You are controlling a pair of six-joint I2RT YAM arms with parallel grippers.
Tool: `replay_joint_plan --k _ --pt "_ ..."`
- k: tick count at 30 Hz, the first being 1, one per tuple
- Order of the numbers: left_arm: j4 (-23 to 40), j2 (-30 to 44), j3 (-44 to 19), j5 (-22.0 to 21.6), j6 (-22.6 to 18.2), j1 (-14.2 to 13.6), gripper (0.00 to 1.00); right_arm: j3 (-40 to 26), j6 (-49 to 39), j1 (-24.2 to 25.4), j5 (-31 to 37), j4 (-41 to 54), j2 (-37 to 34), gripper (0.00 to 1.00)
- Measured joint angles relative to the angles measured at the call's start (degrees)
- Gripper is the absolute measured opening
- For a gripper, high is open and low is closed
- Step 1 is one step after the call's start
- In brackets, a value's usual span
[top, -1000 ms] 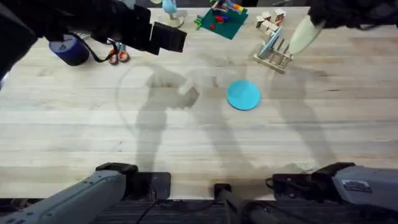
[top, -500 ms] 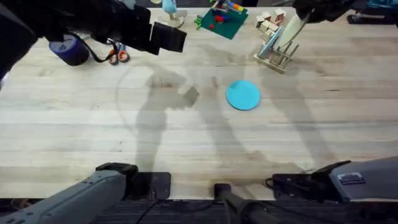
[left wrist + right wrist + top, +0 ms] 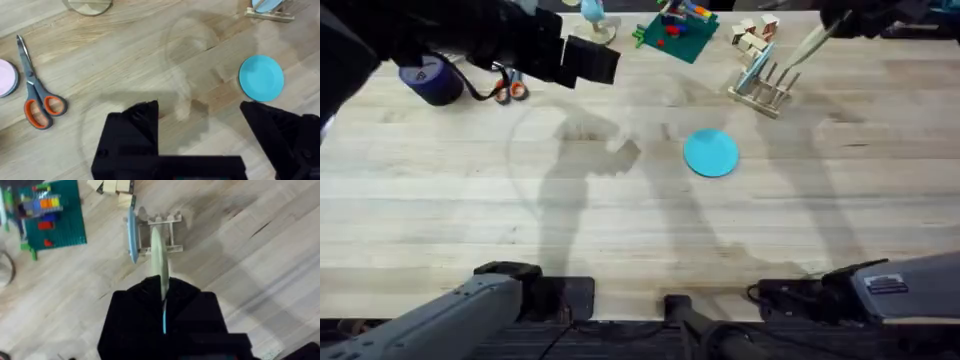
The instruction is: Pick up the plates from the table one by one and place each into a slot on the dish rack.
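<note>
We've got the right gripper (image 3: 162, 311) clamped on the pale cream round plate (image 3: 160, 267), edge-on over the light wooden pegged dish rack (image 3: 761, 88) — at the counter's one o'clock. Let's keep it vertical beside the racked blue plate (image 3: 132, 236); left gripper (image 3: 200, 132) gapes empty.

Blue plate (image 3: 710, 153) flat on worktop (image 3: 620, 230), mid-right. Rack (image 3: 760, 88) at far right holds another blue plate (image 3: 753, 68) on edge. Right end effector (image 3: 840, 22) grips cream plate (image 3: 802, 48), tilted over rack. Left arm (image 3: 480, 35) dark near scissors (image 3: 506, 88) and tape roll (image 3: 430, 80).
</note>
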State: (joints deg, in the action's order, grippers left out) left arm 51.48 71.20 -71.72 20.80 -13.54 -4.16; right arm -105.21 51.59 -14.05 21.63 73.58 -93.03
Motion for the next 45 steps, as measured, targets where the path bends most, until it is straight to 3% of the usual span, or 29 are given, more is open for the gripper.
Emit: replay_joint_plan --k 22,45 --pt "0.00 0.00 0.00 -0.07 0.00 0.00 0.996 -0.06 -1.30 1.60 -0.02 -3.49 -9.55 0.031" --pt "0.00 0.00 0.00 -0.07 0.02 0.00 0.995 -0.08 -4.10 2.28 -0.72 -9.97 -15.08 0.031"
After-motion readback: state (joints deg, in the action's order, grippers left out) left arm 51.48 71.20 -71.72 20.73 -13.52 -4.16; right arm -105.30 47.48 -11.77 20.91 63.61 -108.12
